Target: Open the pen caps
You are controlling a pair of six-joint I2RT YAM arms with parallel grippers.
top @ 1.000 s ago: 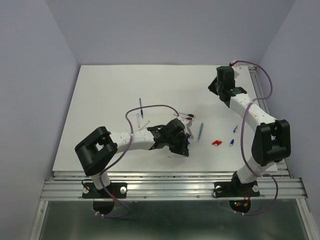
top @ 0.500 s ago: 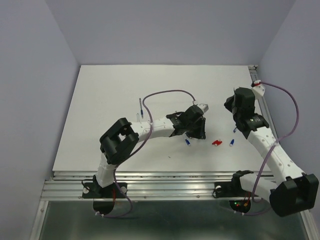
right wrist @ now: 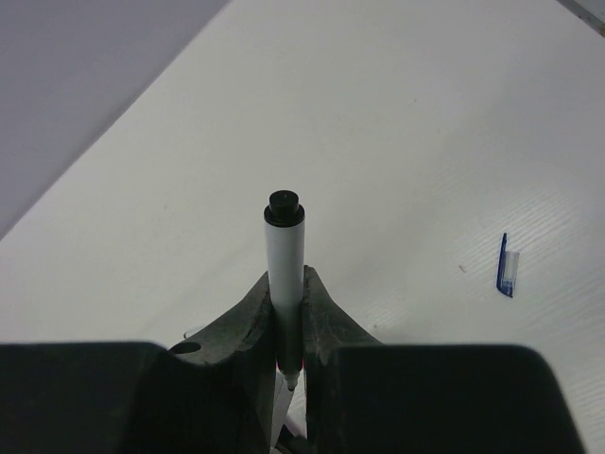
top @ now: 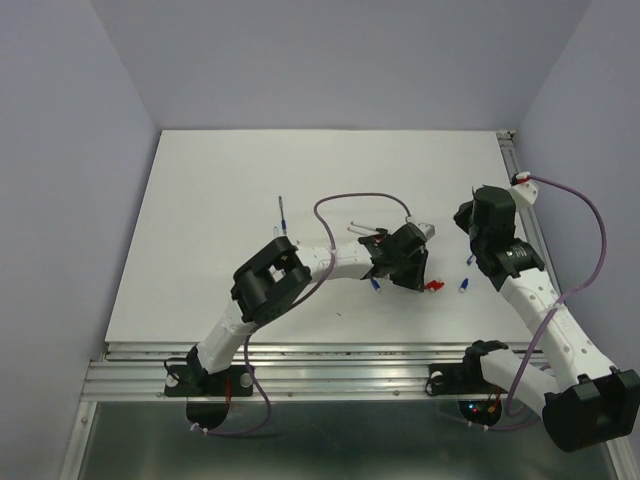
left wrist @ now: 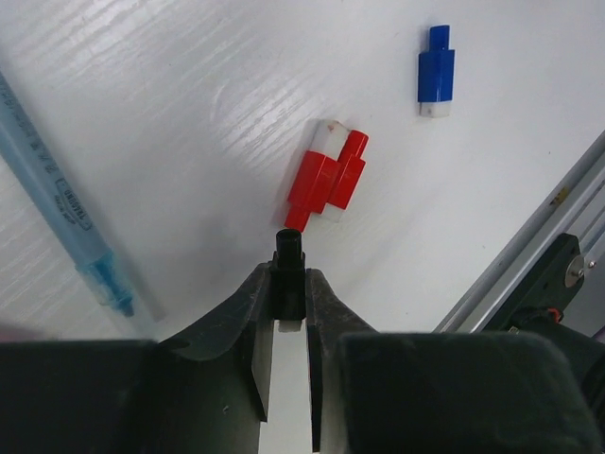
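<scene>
Firmly, left claw (left wrist: 286, 295) clamps a stubby cap (left wrist: 287, 257), right claw (right wrist: 286, 295) a seemingly plastic barrel (right wrist: 284, 253).

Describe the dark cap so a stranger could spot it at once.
On the white table, find the left gripper. The dark cap is pinched between its fingertips, just short of two touching red caps; no other cap is black or gripped.

Left arm (top: 345, 262) and right arm (top: 545, 305): white links, black joint housings, looping purple cables (top: 345, 198); left gripper (left wrist: 288, 284) and right gripper (right wrist: 286, 288) matte black, curved fingers; base lights (top: 480, 408) at five o'clock
</scene>
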